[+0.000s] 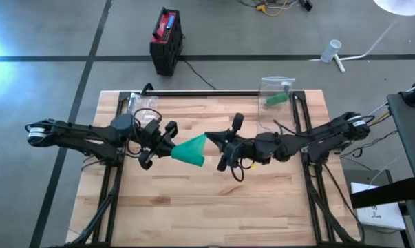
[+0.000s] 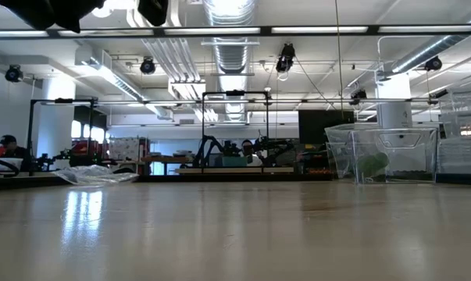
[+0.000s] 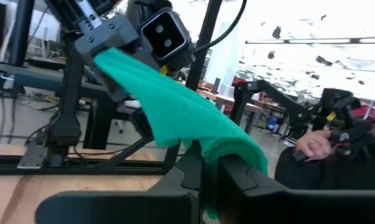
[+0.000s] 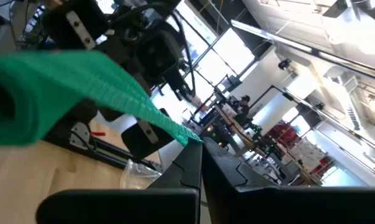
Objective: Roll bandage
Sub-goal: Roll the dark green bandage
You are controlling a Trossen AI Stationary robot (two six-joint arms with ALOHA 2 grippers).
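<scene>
Green bandage point(image 1: 190, 151) hangs above the counter point(image 1: 214, 207) — left pincer point(image 1: 167, 149) and right pincer point(image 1: 208, 136) each pinching one end.

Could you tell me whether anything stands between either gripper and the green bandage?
Nothing visible does. The left gripper is shut on the wide, rolled end of the green bandage, and the right gripper is shut on its narrow end, stretching it above the table.

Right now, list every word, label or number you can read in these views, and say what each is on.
None can be read.
Red and black case on the floor: markings too small to read.
Green bandage, wooden table: no print visible.
</scene>
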